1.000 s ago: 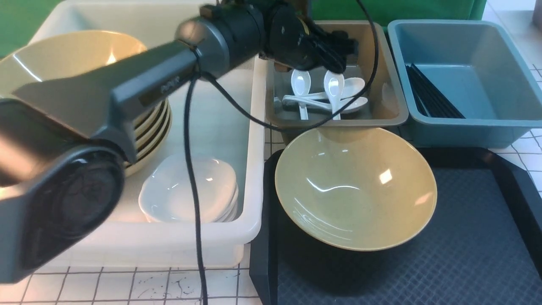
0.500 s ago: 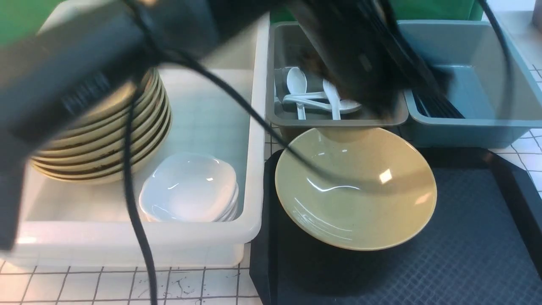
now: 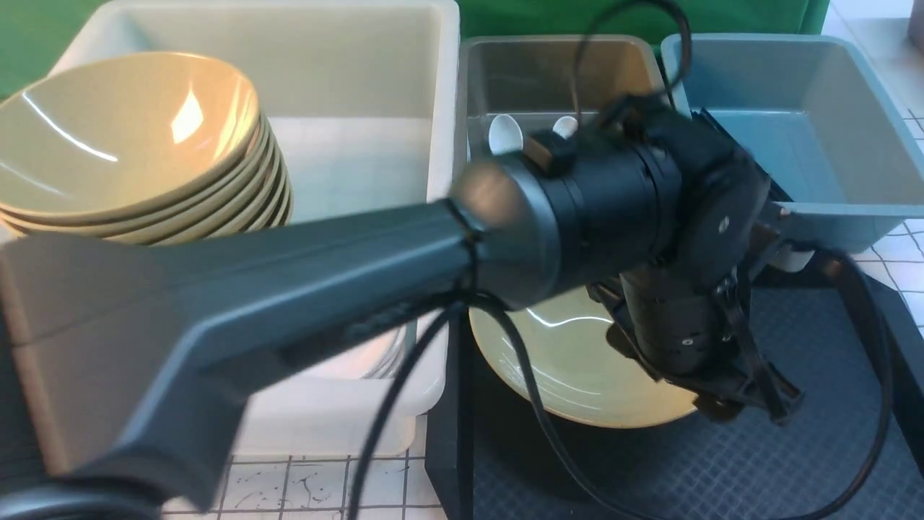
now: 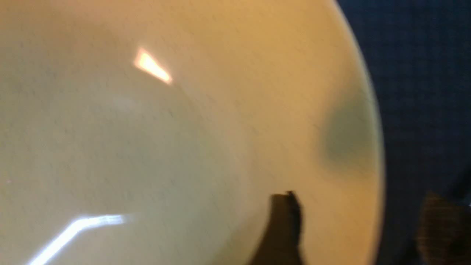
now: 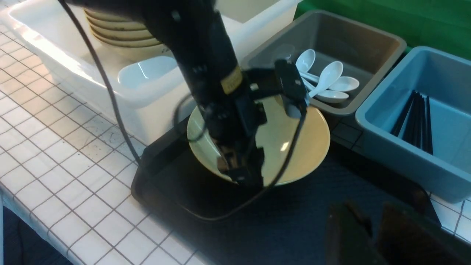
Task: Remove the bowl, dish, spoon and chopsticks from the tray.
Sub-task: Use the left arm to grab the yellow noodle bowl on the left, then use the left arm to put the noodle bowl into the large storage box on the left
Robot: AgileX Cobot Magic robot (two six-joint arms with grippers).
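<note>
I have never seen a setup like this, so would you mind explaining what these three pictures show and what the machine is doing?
It is a robot with two arms, each ending in a claw. One picture looks forward from between the arms; the other two come from cameras on each wrist. The left arm reaches across, its left claw open astride the rim of the yellow bowl, which sits on the black tray. To the left stands a white tub of stacked bowls and white dishes, and behind stand a grey bin of spoons and a blue bin of chopsticks. The right claw, at its picture's edge, holds nothing.
</note>
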